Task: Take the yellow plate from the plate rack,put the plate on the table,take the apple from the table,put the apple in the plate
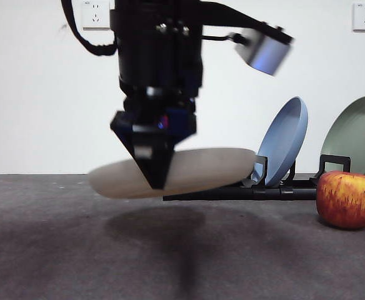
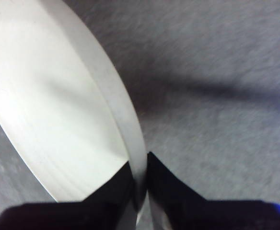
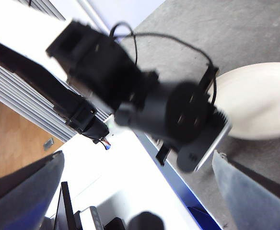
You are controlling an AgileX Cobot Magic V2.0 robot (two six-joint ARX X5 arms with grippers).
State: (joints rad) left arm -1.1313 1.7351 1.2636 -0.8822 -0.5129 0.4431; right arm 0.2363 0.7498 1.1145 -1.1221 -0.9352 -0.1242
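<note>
Left pincer [image 1: 155,178] is clamped on the yellow plate's [image 1: 201,170] rim, holding it nearly flat just above the desk [image 1: 57,250]. Best lower it level and let go only on contact, well clear of the apple [image 1: 348,200] beside the plate rack [image 1: 276,190].

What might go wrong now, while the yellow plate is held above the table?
1. The left gripper pinches the yellow plate only at its rim, so the plate could tilt or slip from the jaws and drop onto the table.
2. The plate's far edge hangs close to the plate rack and the blue plate; a sideways swing might knock them.
</note>
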